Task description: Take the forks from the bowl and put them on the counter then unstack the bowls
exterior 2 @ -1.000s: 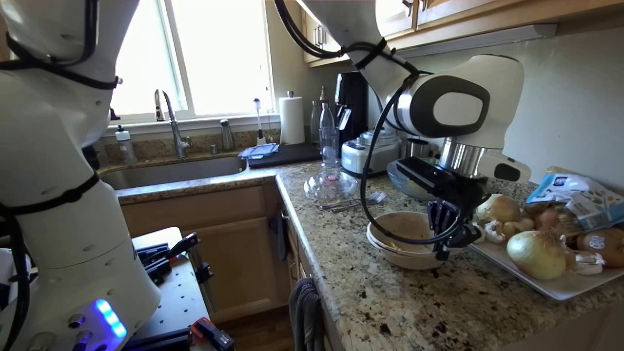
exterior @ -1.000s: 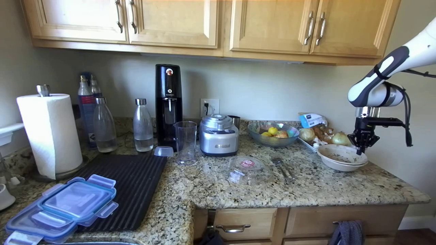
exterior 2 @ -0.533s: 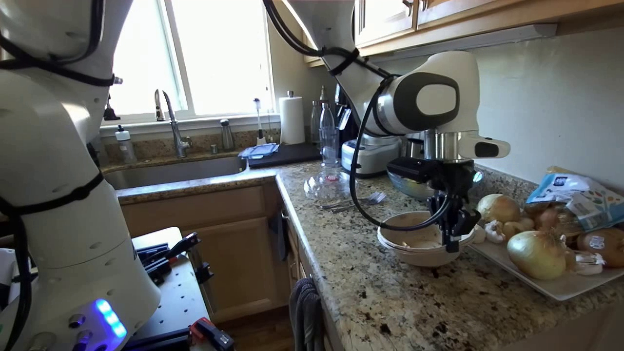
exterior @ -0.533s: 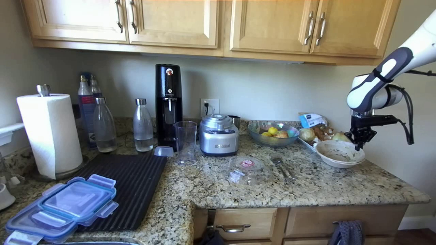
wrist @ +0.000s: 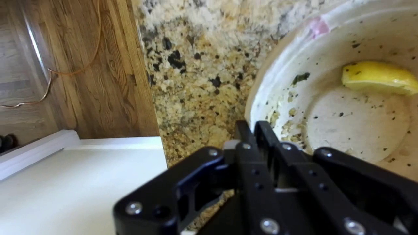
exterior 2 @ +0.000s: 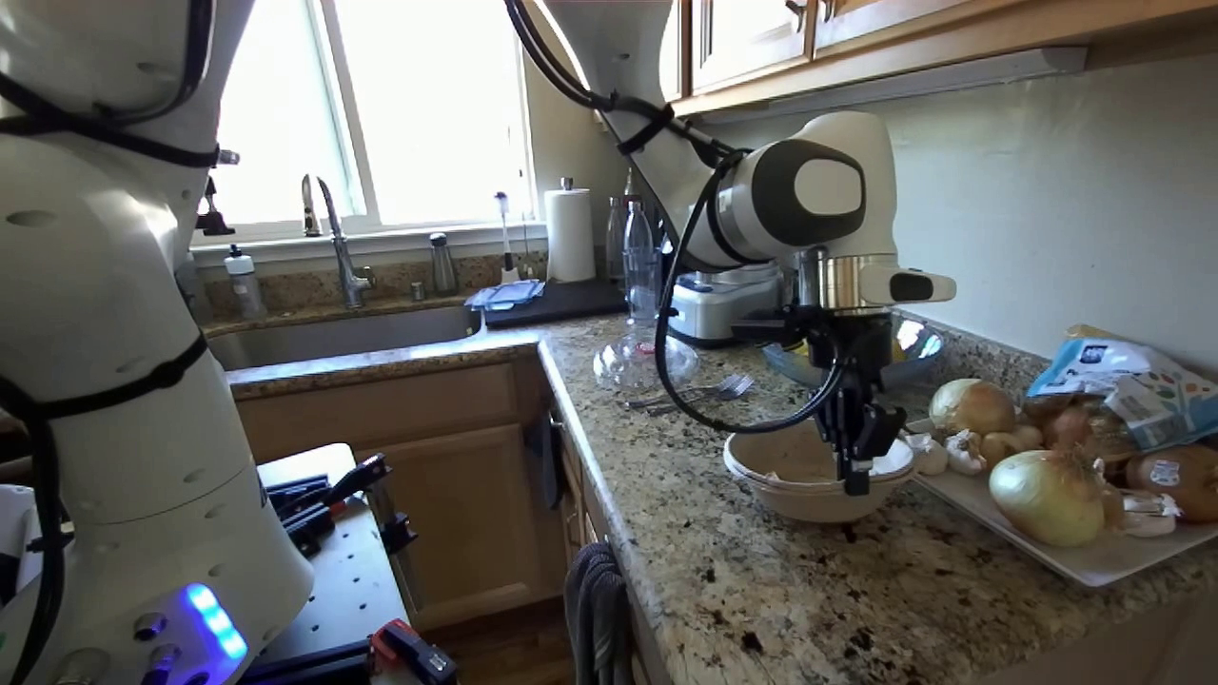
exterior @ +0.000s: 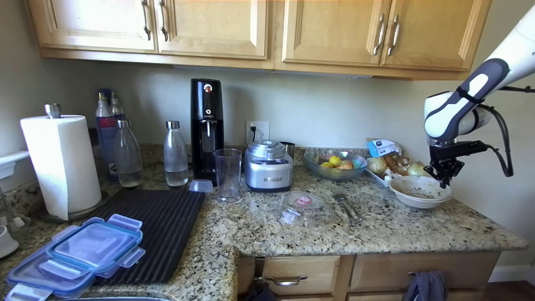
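Counter point(exterior: 388, 234) is running beneath stacked bowls point(exterior: 418, 193). Claw point(wrist: 252, 125) is clamping rim point(wrist: 256, 98) at wrist-view nine o'clock; advise lifting upper alone.

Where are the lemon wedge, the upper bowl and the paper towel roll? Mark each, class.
Lemon wedge point(wrist: 377, 73): wrist view, on its yellow rind.
Upper bowl point(wrist: 359, 129): wrist view, on its speckled inner base.
Paper towel roll point(exterior: 62, 167): in an exterior view, on its white side.
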You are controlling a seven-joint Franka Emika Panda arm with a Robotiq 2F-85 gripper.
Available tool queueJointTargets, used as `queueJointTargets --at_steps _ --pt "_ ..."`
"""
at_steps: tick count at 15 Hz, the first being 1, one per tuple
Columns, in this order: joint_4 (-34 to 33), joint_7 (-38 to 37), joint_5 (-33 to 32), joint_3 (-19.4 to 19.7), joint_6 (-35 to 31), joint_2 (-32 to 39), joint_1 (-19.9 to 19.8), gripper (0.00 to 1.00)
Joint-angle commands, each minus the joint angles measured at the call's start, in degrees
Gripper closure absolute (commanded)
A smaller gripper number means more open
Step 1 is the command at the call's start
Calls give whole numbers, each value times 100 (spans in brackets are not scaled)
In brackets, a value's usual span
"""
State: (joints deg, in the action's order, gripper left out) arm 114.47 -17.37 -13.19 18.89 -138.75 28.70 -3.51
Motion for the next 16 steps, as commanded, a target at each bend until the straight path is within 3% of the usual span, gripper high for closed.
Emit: queueJointTargets --at_steps 1,6,11,14,15,16 --pt "287 -328 -356 89 405 -217 164 92" --pt "253 -1179 -1015 239 393 -118 411 92" --pt "288 -1655 -1330 255 477 -82 511 60" --pt "301 -1774 -1394 221 526 -79 498 72" --pt "299 -1808 -1400 216 554 -75 489 70" --pt "285 -1811 -1373 202 600 -70 463 54"
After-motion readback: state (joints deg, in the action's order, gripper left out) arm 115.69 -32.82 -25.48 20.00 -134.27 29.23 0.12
